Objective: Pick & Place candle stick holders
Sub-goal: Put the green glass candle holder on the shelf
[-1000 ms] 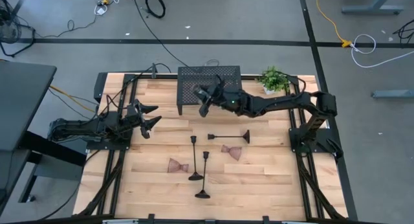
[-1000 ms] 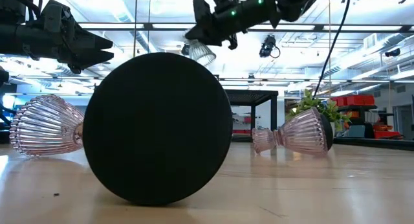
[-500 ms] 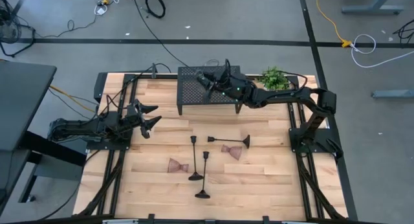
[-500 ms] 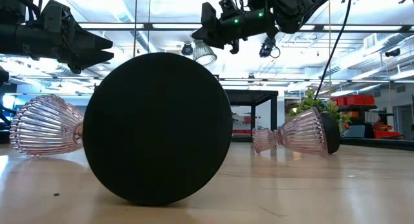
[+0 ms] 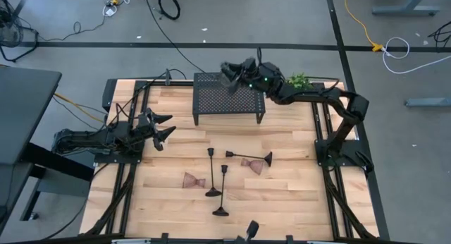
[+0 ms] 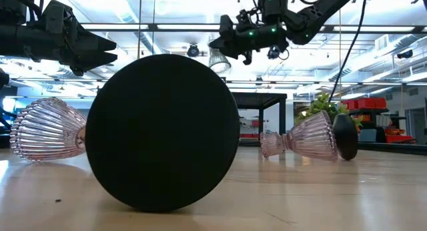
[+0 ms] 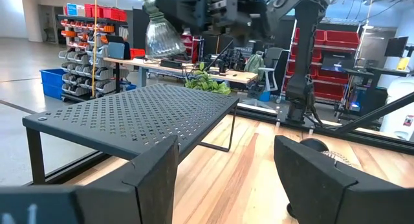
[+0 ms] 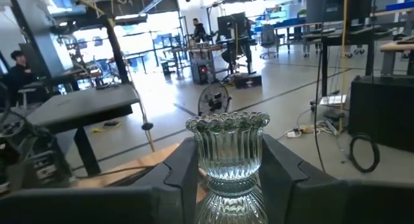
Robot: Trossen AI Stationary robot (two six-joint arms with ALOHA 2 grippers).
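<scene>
Since the earlier frames, the right gripper (image 5: 230,69) is travelling from the near edge of the black mesh rack (image 5: 229,97) toward its far side, carrying a ribbed glass holder (image 8: 228,146) clamped between its fingers (image 8: 184,169), upright by the wrist view. The carry step is in hand; the next move is probably calling for lowering the glass onto the rack top and releasing, though the exact spot beneath it is hard to judge. The left gripper (image 5: 163,128) is waiting over the table's left side, jaws spread and empty. Remaining on the wood table (image 5: 296,202) are three black stems (image 5: 211,172) and two tinted glass holders (image 5: 194,180).
</scene>
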